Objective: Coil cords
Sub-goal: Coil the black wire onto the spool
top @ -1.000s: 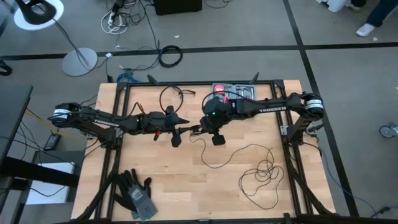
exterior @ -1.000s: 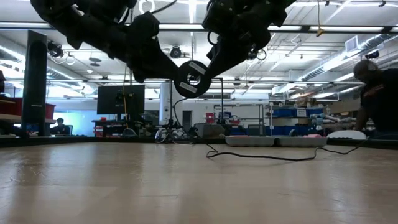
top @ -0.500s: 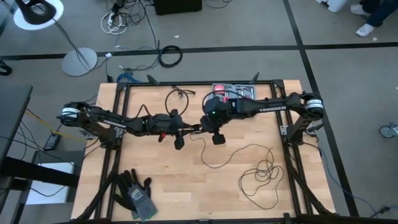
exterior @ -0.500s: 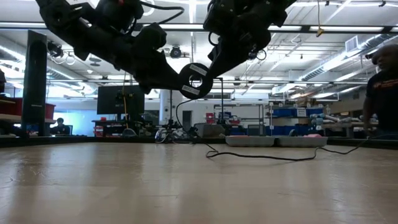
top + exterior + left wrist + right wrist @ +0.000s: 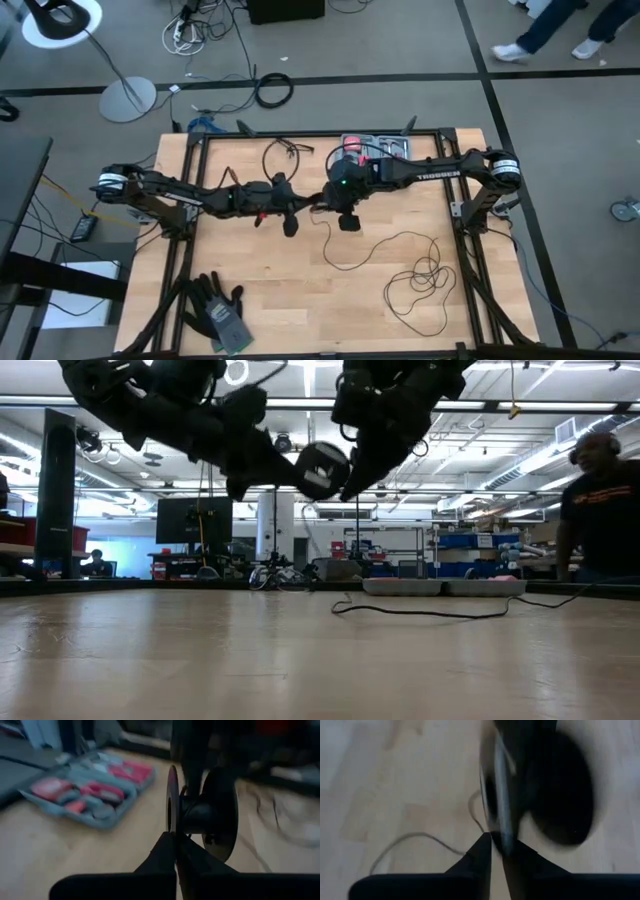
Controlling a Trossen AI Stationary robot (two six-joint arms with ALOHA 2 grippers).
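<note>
Workshop room behind, wooden table (image 5: 300,290) under both arms. Your left gripper (image 5: 312,207) is pressed together on the spool (image 5: 322,467) at the cable end, held in the air above mid-table; in the left wrist view the fingers (image 5: 167,852) pinch the disc's edge. Your right gripper (image 5: 326,206) meets it tip to tip at the same spool; its fingers (image 5: 480,855) sit astride the rim, but whether they grip or have let go, can't tell. Looks like a handover step, spool passing between grippers. From the spool the thin cable (image 5: 400,262) hangs down and runs loose across the table toward the right front, ending in a messy tangle, so no real coil yet. Next you need one gripper clearly owning the spool and the other free to gather slack into loops. Both arms stretched inward, roughly level, meeting at centre. Gloves (image 5: 215,308) lie near the front left, tool case (image 5: 375,146) at the back.
</note>
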